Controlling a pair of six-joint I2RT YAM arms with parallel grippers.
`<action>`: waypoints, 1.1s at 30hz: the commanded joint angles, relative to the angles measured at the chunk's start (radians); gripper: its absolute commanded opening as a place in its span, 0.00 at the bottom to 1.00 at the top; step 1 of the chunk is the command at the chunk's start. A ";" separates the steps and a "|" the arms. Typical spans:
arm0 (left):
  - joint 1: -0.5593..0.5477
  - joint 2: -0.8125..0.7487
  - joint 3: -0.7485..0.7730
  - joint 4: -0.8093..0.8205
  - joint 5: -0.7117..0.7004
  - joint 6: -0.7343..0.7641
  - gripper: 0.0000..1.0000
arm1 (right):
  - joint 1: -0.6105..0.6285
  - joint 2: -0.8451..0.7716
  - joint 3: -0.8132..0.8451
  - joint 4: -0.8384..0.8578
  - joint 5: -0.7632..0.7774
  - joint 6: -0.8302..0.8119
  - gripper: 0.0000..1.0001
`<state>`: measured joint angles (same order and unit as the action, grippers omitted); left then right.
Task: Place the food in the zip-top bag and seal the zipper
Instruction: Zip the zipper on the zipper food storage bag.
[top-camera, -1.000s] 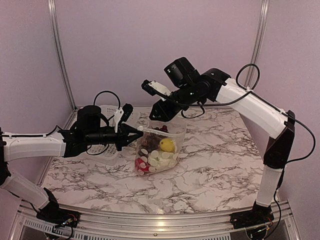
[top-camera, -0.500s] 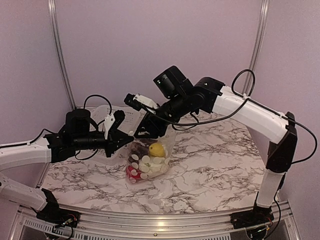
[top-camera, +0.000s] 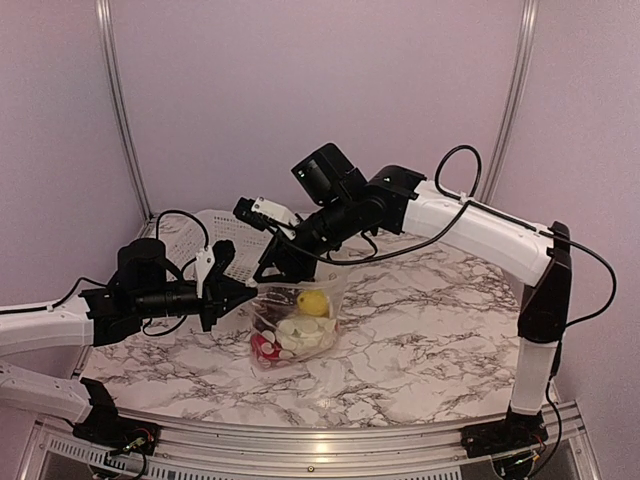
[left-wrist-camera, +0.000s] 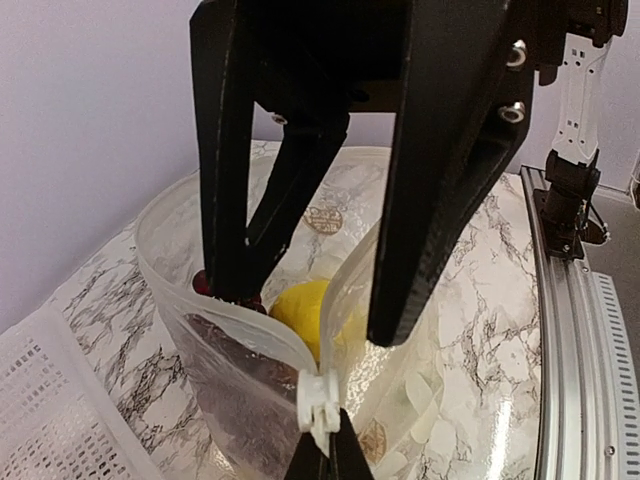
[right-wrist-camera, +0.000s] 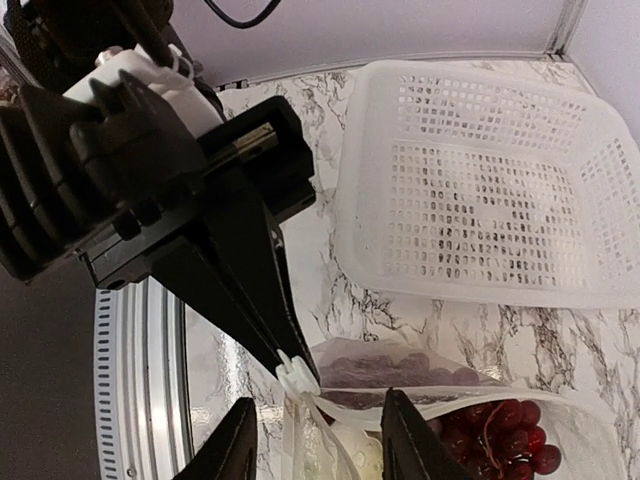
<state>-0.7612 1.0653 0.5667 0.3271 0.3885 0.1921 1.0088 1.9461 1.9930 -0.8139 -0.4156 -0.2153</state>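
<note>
The clear zip-top bag (top-camera: 295, 325) stands on the marble table with its mouth open. Inside it I see a yellow piece (top-camera: 312, 302), white cauliflower (top-camera: 296, 334), the red pepper (top-camera: 262, 347) and dark red grapes (right-wrist-camera: 505, 435). My left gripper (top-camera: 245, 290) is shut on the white zipper slider (left-wrist-camera: 320, 405) at the bag's left corner. My right gripper (top-camera: 277, 268) is open just right of the slider. Its fingers (left-wrist-camera: 440, 200) straddle one side of the bag's mouth, one inside and one outside. The zip strip (right-wrist-camera: 470, 395) runs right from the slider (right-wrist-camera: 295, 375).
The white perforated basket (top-camera: 235, 235) sits behind the bag at the back left, and shows in the right wrist view (right-wrist-camera: 480, 180). The metal rail of the table's near edge (left-wrist-camera: 575, 330) runs along the front. Bare marble lies right of the bag.
Both grippers and the bag have moved left and lower. The right gripper has come closer to the slider that the left gripper holds.
</note>
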 joint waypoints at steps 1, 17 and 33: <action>-0.002 -0.014 -0.009 0.068 0.057 0.003 0.00 | 0.000 0.005 0.006 0.030 -0.058 -0.042 0.40; 0.002 -0.024 -0.009 0.065 0.099 -0.019 0.00 | 0.011 0.049 0.004 0.010 -0.116 -0.037 0.27; 0.042 -0.031 -0.005 0.050 0.068 -0.044 0.00 | 0.011 -0.021 0.010 -0.023 0.038 -0.043 0.07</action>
<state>-0.7349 1.0653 0.5652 0.3614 0.4618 0.1562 1.0153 1.9800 1.9907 -0.8017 -0.4847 -0.2481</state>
